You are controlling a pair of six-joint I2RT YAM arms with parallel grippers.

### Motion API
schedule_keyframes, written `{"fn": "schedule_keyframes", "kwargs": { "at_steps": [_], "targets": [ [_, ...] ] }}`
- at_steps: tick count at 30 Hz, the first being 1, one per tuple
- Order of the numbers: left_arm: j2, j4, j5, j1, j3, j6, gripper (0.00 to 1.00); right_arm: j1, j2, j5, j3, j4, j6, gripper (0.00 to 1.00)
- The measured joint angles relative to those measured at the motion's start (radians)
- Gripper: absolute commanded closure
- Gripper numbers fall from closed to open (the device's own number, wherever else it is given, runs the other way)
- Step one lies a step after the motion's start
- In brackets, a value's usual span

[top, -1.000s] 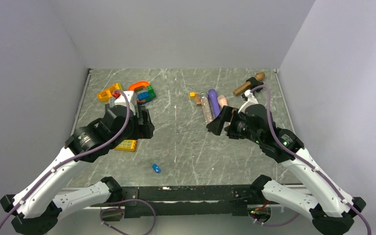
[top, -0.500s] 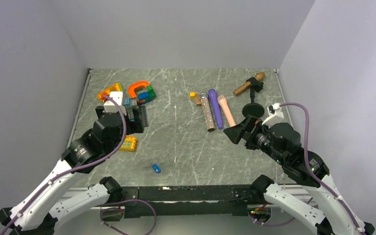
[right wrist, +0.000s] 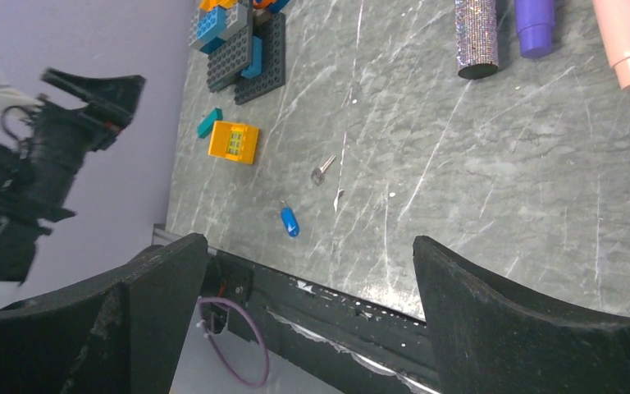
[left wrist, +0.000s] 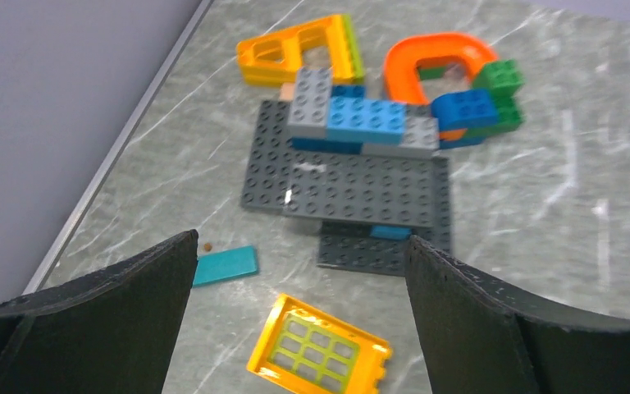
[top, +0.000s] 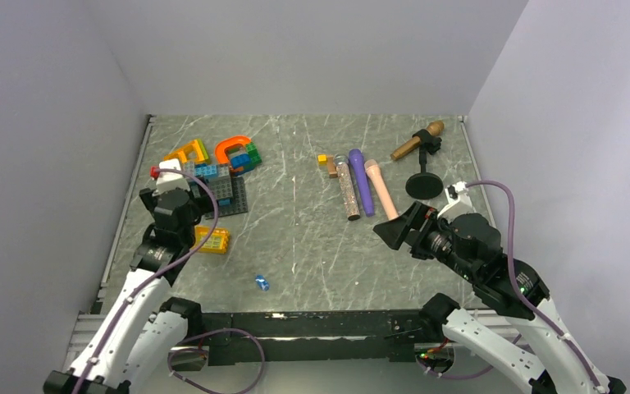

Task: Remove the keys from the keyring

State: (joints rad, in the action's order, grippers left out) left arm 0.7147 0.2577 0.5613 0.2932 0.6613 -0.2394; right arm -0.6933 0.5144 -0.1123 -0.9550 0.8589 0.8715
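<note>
Lying flat on the counter (top: 312, 238), the keyring (top: 262, 283) sits close to the near edge, a little left of centre, between the two arm bases. Nothing touches it.

Right wrist view: small silver key (right wrist: 322, 170) near the keyring, apart from it, on the side away from the near edge.

Left jaws: spread wide, nothing between them, held over a grey studded baseplate (left wrist: 361, 185). Blue and grey bricks (left wrist: 365, 119) sit on the plate's far edge. Yellow window piece (left wrist: 318, 353) and teal bar (left wrist: 223, 265) lie on the near side of the plate, both apart from the keyring.

Right jaws: spread wide, nothing between them, raised off the counter on the right side.

Glitter stick (top: 347, 195), purple stick (top: 362, 180) and pink stick (top: 379, 185) lie side by side past mid-counter, well apart from the keyring.
</note>
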Motion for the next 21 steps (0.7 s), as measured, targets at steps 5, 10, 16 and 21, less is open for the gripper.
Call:
{"fn": "schedule_keyframes", "kwargs": {
  "at_steps": [5, 10, 16, 21],
  "targets": [
    [0.021, -0.152, -0.070, -0.125, -0.172, 0.028, 0.00, 0.000, 0.000, 0.008, 0.001, 0.005, 0.006, 0.00],
    [0.060, -0.357, -0.095, -0.156, -0.296, 0.103, 0.01, 0.000, -0.016, 0.005, 0.001, 0.016, 0.014, 0.00],
    [0.140, -0.581, -0.120, -0.182, -0.440, 0.138, 0.01, 0.000, -0.034, 0.005, 0.001, 0.016, 0.019, 0.00],
    [0.174, -0.750, -0.149, -0.188, -0.520, 0.154, 0.01, 0.000, 0.002, 0.008, 0.000, 0.016, 0.016, 0.00]
  ]
}}
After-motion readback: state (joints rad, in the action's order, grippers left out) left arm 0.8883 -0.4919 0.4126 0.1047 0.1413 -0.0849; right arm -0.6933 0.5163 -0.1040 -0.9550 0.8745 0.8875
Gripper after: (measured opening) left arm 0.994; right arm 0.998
